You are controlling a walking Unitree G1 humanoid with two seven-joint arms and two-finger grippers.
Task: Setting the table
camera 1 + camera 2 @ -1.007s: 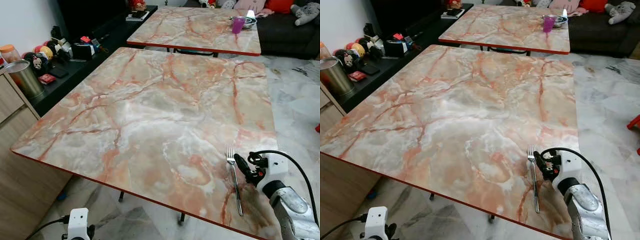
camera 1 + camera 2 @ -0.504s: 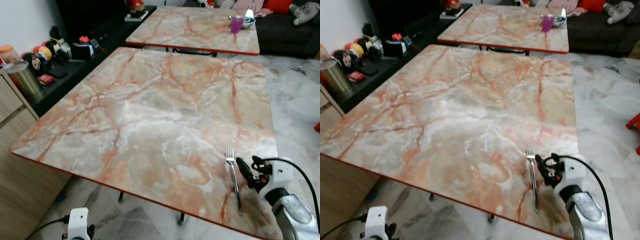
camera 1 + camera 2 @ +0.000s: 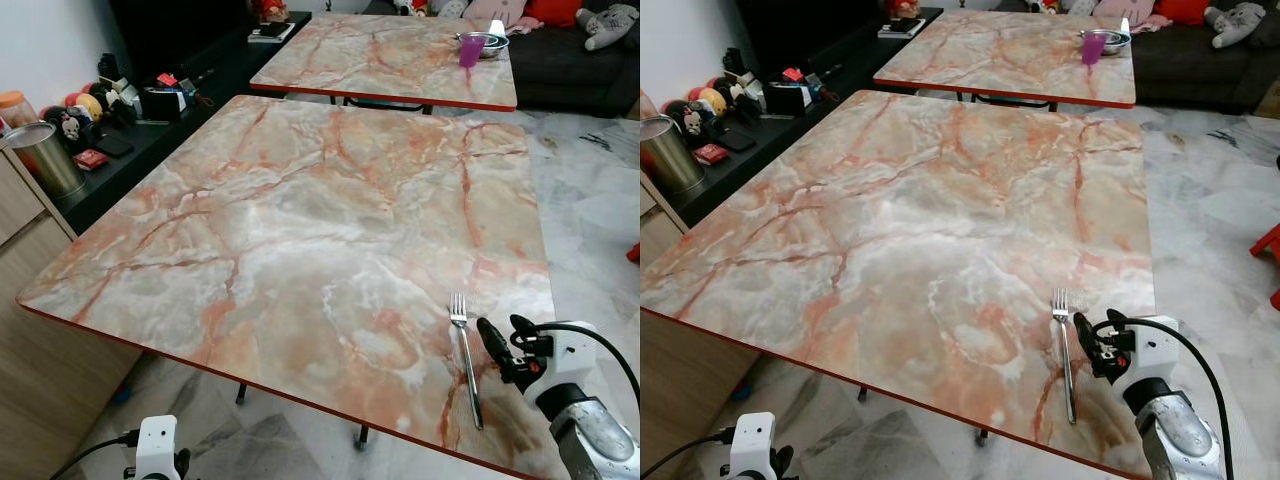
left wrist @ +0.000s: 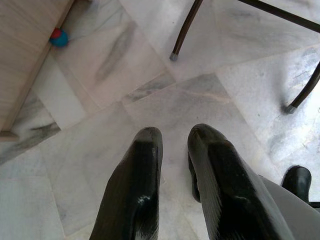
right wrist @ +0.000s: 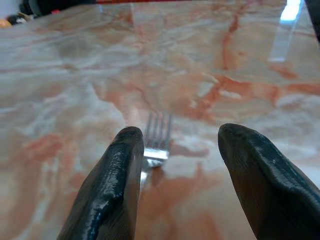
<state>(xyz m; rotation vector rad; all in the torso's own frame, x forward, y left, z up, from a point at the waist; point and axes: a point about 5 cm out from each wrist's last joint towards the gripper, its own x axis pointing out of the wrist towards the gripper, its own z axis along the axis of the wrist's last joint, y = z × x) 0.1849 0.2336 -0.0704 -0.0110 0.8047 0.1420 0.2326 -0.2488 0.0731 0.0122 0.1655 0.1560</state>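
Note:
A silver fork (image 3: 466, 358) lies flat on the near marble table (image 3: 300, 220), close to its right front corner, tines pointing away from me. My right gripper (image 3: 500, 350) hovers just right of the fork's handle, open and empty. In the right wrist view the fork (image 5: 156, 140) lies between and beyond the two black fingers (image 5: 112, 190). My left gripper (image 4: 172, 145) hangs low over the floor, fingers nearly together, holding nothing.
A second marble table (image 3: 390, 55) stands behind, carrying a purple cup (image 3: 471, 50) and a metal bowl (image 3: 484, 41). A dark sideboard (image 3: 150, 110) with clutter and a metal tin (image 3: 45, 155) stand at left. Table legs (image 4: 186, 30) rise near the left gripper.
My right gripper has drawn back slightly toward me, away from the fork. The fork has stayed in place. The camera has shifted a little.

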